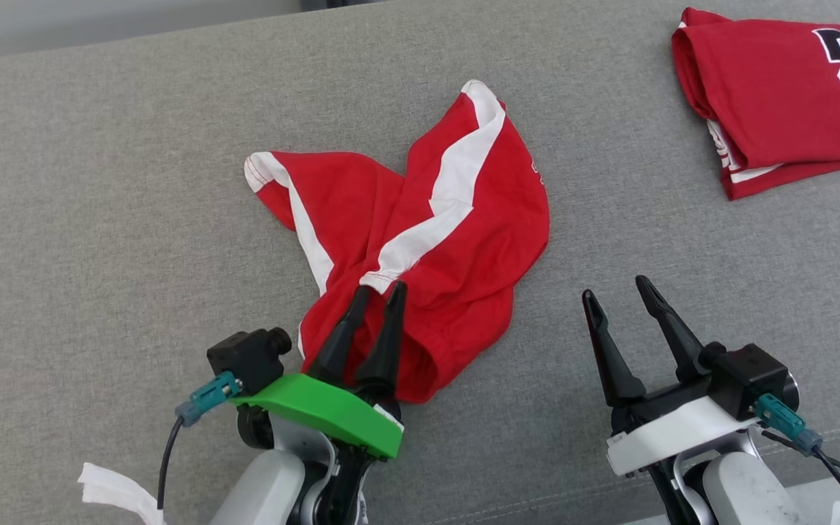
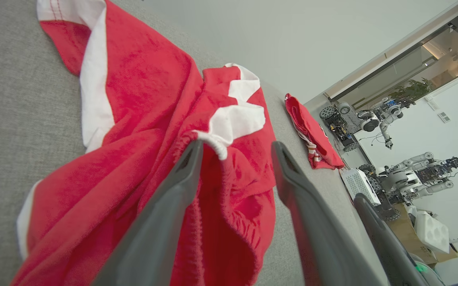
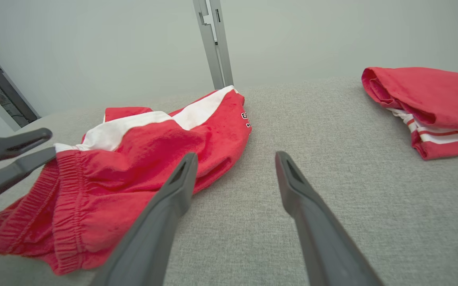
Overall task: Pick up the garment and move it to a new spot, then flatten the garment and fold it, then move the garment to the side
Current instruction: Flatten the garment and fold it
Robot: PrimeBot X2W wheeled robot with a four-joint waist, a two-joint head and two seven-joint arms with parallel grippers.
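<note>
Red shorts [image 1: 434, 240] are lying crumpled, neither flattened nor folded, mid-way along the grey cushion [image 1: 99, 219]. The left gripper [image 1: 380, 288] is straddling their waistband, jaws apart and not yet clamping. The right gripper [image 1: 617, 288] is hovering beside them, jaws wide and empty. Pickup, moving, flattening and folding all seem to be outstanding.

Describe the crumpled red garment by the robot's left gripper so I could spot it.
On the wide grey fabric surface, near its middle and at the tips of the left gripper, lies a pair of red cloth shorts with white side stripes and an elastic waistband. Unlike the red garment with dark lettering at the far right, which is neatly folded, it is crumpled.
</note>
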